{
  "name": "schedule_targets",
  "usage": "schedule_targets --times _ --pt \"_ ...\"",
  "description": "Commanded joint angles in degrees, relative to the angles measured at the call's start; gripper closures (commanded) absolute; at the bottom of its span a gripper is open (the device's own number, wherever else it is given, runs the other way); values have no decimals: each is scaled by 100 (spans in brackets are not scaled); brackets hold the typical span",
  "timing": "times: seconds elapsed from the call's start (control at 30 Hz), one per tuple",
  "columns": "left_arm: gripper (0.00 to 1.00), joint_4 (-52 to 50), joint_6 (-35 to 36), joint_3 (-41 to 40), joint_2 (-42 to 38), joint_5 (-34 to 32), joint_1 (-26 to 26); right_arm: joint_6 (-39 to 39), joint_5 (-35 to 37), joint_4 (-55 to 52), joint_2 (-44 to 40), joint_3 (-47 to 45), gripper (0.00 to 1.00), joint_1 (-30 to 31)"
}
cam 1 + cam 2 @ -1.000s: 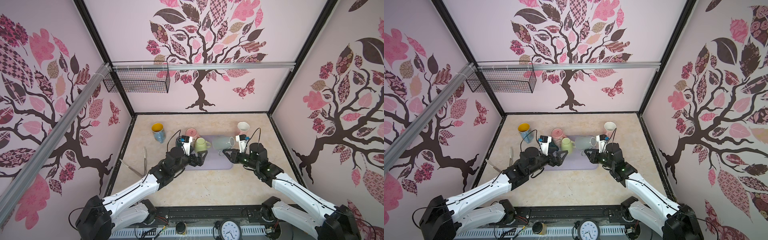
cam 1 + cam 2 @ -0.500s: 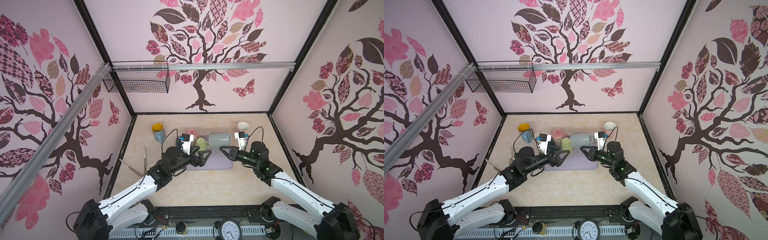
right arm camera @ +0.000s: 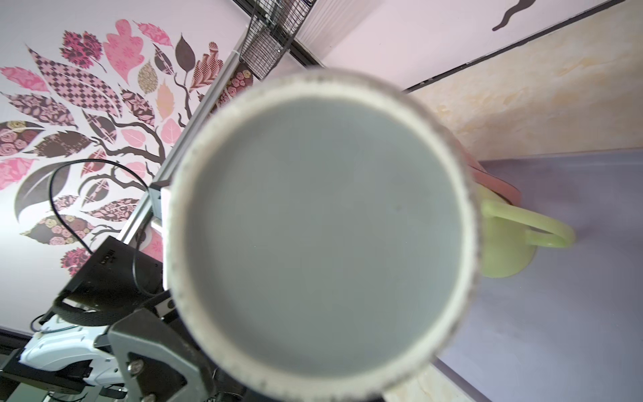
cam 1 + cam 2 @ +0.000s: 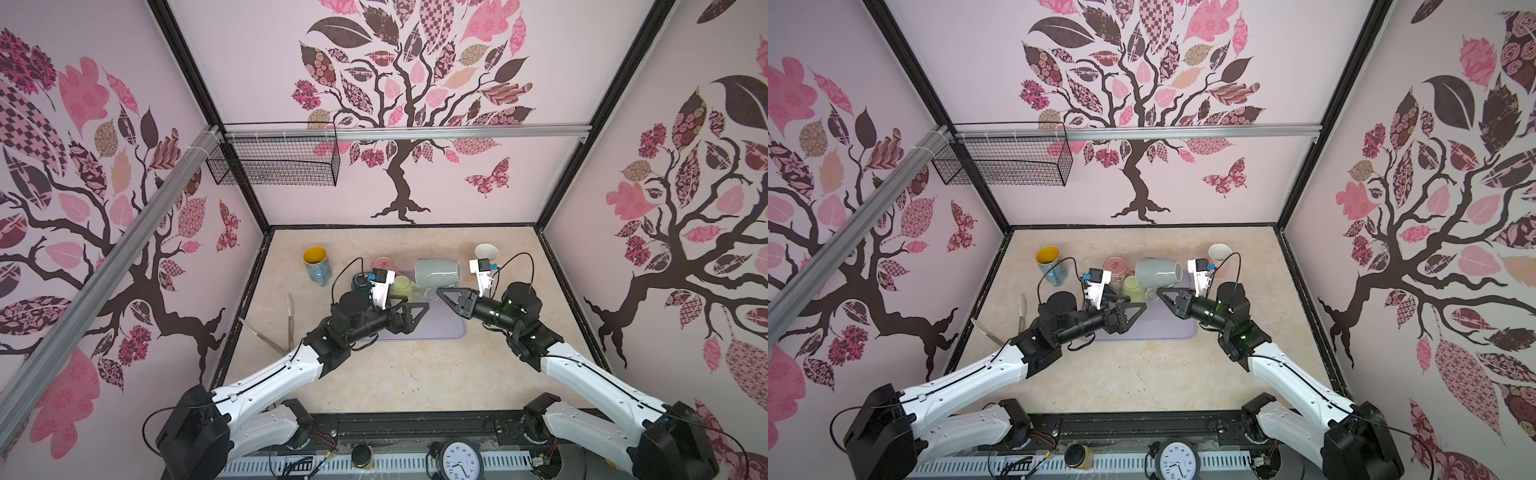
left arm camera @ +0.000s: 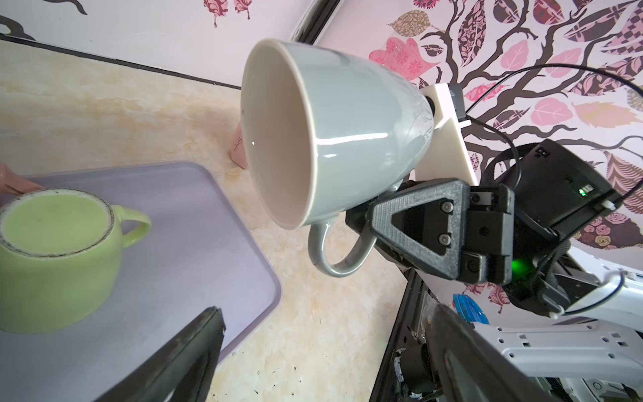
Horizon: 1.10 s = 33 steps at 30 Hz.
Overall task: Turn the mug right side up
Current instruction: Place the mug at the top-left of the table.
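Observation:
A grey mug [image 4: 436, 272] [image 4: 1158, 272] hangs in the air on its side above the purple tray's [image 4: 436, 330] far right part. Its mouth [image 5: 278, 139] faces my left gripper and its handle [image 5: 334, 254] points down. My right gripper [image 4: 441, 293] [image 4: 1161, 295] is shut on that handle. The mug's base [image 3: 323, 226] fills the right wrist view and hides the jaws there. My left gripper [image 4: 419, 309] [image 5: 325, 313] stands open over the tray, nothing between its fingers, a short way from the mug's mouth.
A green mug [image 4: 404, 286] [image 5: 52, 254] stands upside down on the tray. Behind it are a pink mug [image 4: 384, 264], a dark mug [image 4: 358, 282], a blue mug with a yellow inside [image 4: 316, 266] and a pale cup [image 4: 486, 251]. Tongs lie at the left edge.
My right gripper has lifted the grey mug higher and carried it a little to the left. My left gripper has swung away from the green mug to face the grey one.

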Motion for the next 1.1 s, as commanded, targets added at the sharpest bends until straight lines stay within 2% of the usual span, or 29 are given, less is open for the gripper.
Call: schedule_targets --times 0.0,0.2,0.37,0.53,1.07 --pt "6 235 -42 188 113 124 -23 109 -162 795 -31 25 100 -31" --pt "11 480 -117 248 295 193 -40 159 -195 893 -83 -72 100 -29" --pt "23 683 -139 341 416 264 -49 193 -185 968 -106 -166 100 -27" --pt "29 803 -199 447 577 342 -82 201 -163 1017 -129 -239 100 -29" --pt "38 886 -279 684 912 413 -181 199 -163 1144 -232 -318 100 -31"
